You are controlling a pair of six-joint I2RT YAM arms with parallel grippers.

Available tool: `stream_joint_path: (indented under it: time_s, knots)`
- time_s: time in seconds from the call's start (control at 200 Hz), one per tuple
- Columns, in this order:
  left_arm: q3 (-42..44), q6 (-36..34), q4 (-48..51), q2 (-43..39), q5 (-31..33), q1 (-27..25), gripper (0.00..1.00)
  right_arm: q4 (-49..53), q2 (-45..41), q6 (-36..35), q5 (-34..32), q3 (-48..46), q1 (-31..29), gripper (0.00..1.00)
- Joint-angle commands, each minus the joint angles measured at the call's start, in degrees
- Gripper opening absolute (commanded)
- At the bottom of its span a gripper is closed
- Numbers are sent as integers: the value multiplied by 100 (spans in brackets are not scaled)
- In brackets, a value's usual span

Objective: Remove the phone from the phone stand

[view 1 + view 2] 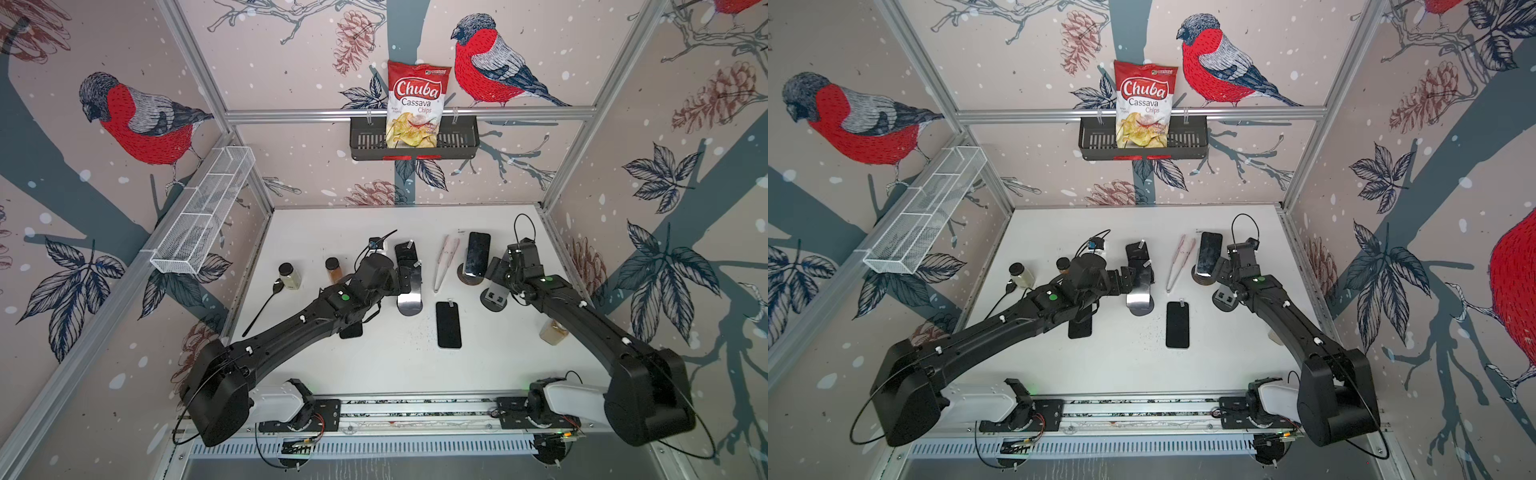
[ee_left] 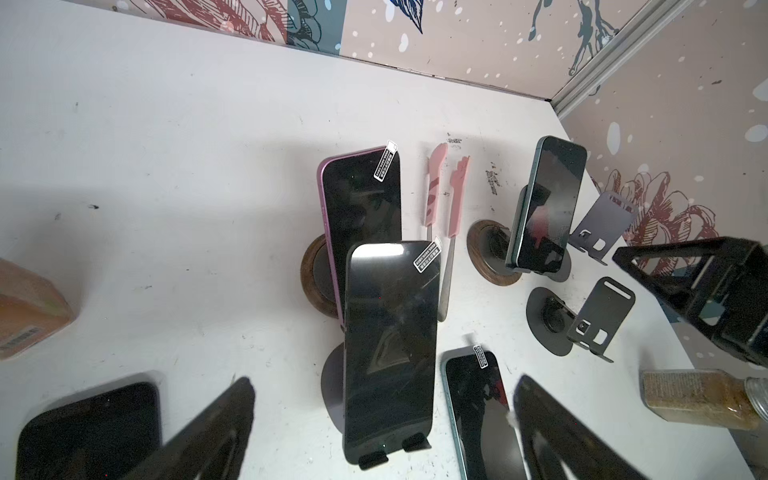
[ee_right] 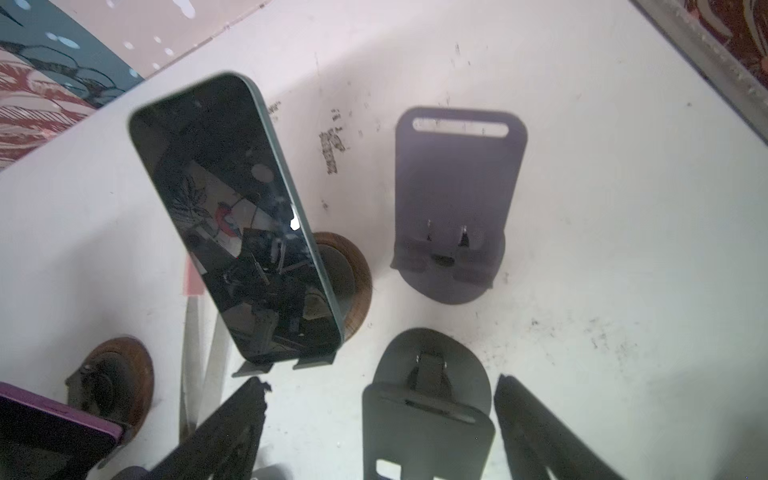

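**Three phones propped, both end effectors wide and empty**

Three phones lean on stands toward the back of the table [image 1: 374,365]. The dark phone [image 2: 390,345] sits straight ahead of the left end effector [image 2: 384,382], whose fingers are spread wide to either side of it and grip nothing. I judge the teal phone, by the right end effector, to be the one to take. It leans back on its phone stand [image 2: 332,374], with its bottom edge caught in two small hooked lips. A purple phone [image 2: 361,199] is propped just behind the dark one. The right end effector [image 3: 382,380] is likewise spread and holds nothing. An empty stand [image 3: 428,432] shows between its fingers, and the teal phone [image 3: 237,216] is propped nearby.

The teal phone should handle as a rigid slab, fairly dense for its size, with a glossy glass face that offers little friction and would not forgive a drop. The long side edges look like the place to take hold, somewhat above the middle, so the fingers close on the frame and not on the screen. Nothing but the lips and the lean appears to hold the phone. It should come free if raised along the back plate until the bottom edge clears the hooks. The back plate looks like thin, light sheet metal, so a pull straight forward could drag or tip it.
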State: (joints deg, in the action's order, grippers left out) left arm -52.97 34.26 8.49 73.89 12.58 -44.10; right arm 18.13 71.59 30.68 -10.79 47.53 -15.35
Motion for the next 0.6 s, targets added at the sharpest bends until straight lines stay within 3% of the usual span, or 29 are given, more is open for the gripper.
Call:
stream_joint_path:
  time_s: [0.0, 0.595]
  knots:
    - [22, 67, 8, -41, 117, 6, 96, 211, -185, -188, -134, 222, -28, 90]
    - [232, 347, -62, 20, 153, 6, 96, 207, 109, -648, -38, 952, -429, 94]
